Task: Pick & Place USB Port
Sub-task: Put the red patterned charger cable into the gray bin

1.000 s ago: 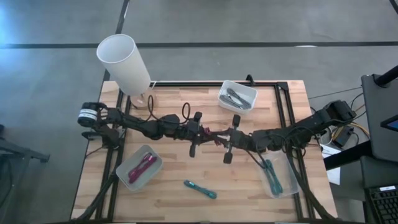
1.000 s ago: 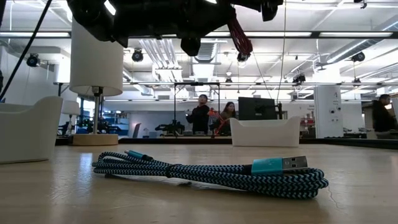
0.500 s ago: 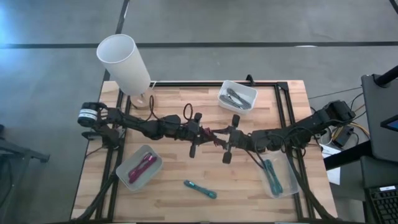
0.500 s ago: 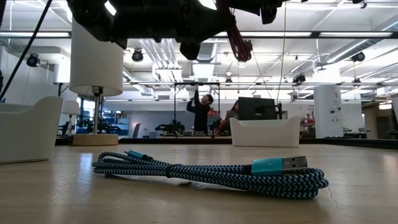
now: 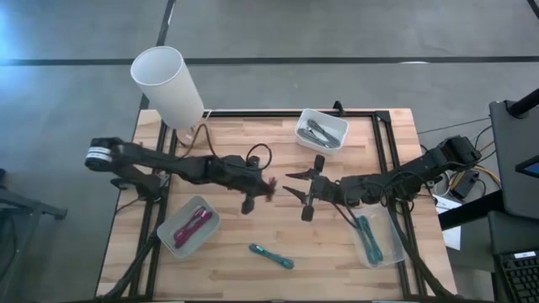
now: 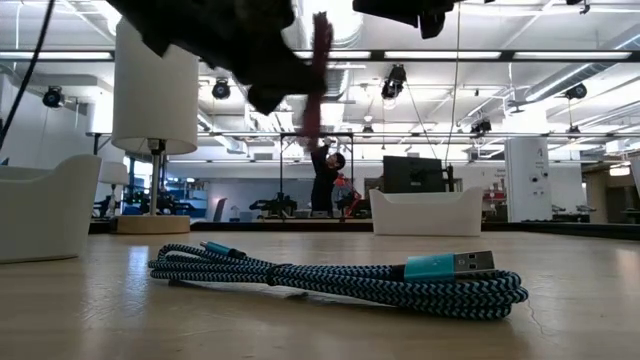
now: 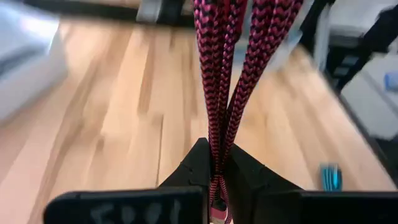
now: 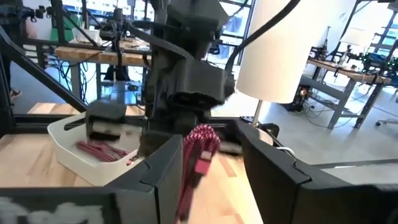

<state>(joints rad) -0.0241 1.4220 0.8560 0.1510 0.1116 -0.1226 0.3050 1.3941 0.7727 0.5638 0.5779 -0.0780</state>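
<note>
The left tool [image 5: 268, 186] is clamped on a folded red-and-black braided USB cable [image 7: 225, 81], which hangs above the middle of the light wooden bench [image 5: 253, 143], off its surface. The right tool [image 5: 292, 183] sits just right of it, fingers spread apart and holding nothing; the cable bundle shows between them, unclasped, in the right wrist view. A teal braided USB cable [image 5: 271, 256] lies on the near middle of the bench. At the near left, a white plastic bin [image 5: 188, 227] holds more red cables; another white bin [image 5: 321, 131] stands at the far side and a clear bin [image 5: 376, 238] at the near right. A white-shaded lamp [image 5: 168, 84] stands at the far left corner.
</note>
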